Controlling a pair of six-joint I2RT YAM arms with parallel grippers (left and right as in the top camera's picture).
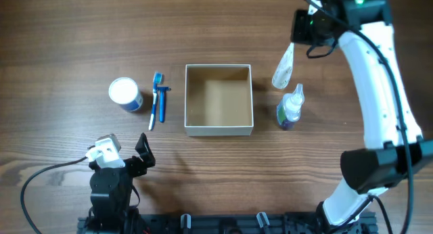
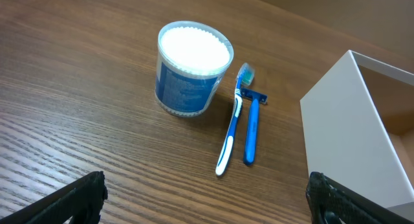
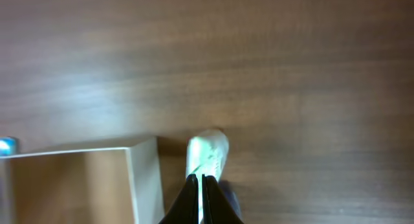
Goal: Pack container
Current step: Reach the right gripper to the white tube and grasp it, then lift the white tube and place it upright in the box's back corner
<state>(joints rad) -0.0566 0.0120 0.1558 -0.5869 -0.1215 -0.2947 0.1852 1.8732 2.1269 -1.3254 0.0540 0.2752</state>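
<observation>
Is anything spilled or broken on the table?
Nothing stands out. The container sits square and empty, the toothbrush and razor lie neatly beside it, and the right gripper is above a white tube.

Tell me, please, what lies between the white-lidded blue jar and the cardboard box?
A toothbrush and a blue razor lie side by side between the jar and the container, clearest in the overhead view.

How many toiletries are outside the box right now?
5: jar, toothbrush and razor left of the container; bottle on its right; white tube lying below the right gripper. None hidden inside.
</observation>
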